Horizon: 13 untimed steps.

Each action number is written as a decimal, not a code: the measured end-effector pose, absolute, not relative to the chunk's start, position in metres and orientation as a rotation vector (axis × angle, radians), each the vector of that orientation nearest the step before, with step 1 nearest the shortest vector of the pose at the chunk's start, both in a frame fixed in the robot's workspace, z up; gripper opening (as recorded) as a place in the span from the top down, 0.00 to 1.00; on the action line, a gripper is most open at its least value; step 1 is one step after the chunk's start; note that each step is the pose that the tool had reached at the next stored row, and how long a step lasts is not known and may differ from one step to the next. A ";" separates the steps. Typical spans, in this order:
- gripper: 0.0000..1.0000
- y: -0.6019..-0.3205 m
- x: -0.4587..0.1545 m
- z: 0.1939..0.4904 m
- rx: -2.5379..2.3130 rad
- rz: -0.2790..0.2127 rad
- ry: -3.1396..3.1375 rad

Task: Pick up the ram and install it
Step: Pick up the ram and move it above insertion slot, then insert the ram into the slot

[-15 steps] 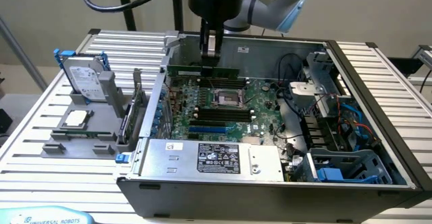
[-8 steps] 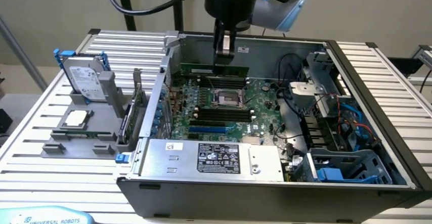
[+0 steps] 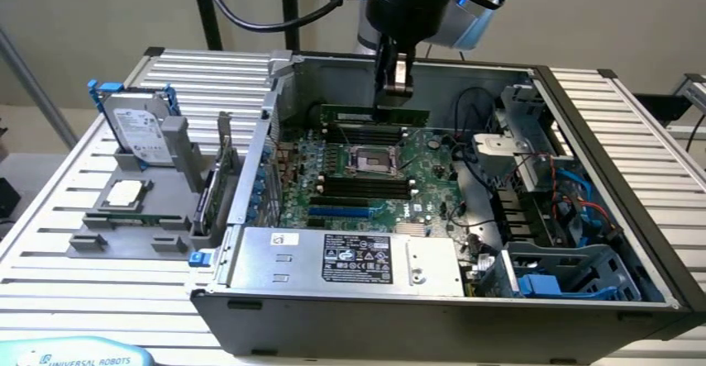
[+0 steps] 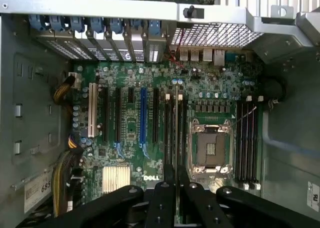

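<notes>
ROBOT ARM HOLDS MEMORY STICK OVER OPEN COMPUTER. An open computer case (image 3: 441, 325) lies on a slatted counter (image 3: 66, 267), with the arm reaching down into it. The end effector (image 3: 394, 93) is closed narrow on the top edge of the ram (image 3: 369, 115). This slim green stick is held level and on edge just under the fingers, over the motherboard (image 3: 436, 172) on the near side of the processor socket (image 3: 373, 161). The ram hangs clear of the board.

Well away from the end effector, toward the exterior view's left, a grey holder (image 3: 121, 238) carries an upright hard drive (image 3: 144, 126) and a square silver chip (image 3: 124, 192) lying flat.

The wrist view looks straight down past the end effector (image 4: 176, 177). There the ram (image 4: 176, 118) is a thin edge-on line running out from between the black fingers (image 4: 162, 200). It lines up over the long black slots (image 4: 169, 133) beside the socket (image 4: 210, 148). A second bank of slots (image 4: 247, 138) sits on the socket's other side.
</notes>
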State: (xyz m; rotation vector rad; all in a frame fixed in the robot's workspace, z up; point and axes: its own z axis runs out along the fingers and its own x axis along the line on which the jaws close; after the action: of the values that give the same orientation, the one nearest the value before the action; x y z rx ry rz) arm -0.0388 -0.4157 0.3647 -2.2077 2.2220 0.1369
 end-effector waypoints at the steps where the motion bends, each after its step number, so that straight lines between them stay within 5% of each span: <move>1: 0.87 -0.416 -0.039 0.365 -2.208 0.137 2.222; 13: 0.87 -0.416 -0.039 0.365 -2.208 0.137 2.222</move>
State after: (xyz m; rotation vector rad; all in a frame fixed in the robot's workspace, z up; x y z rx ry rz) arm -0.0388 -0.4157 0.3647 -2.2078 2.2221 0.1371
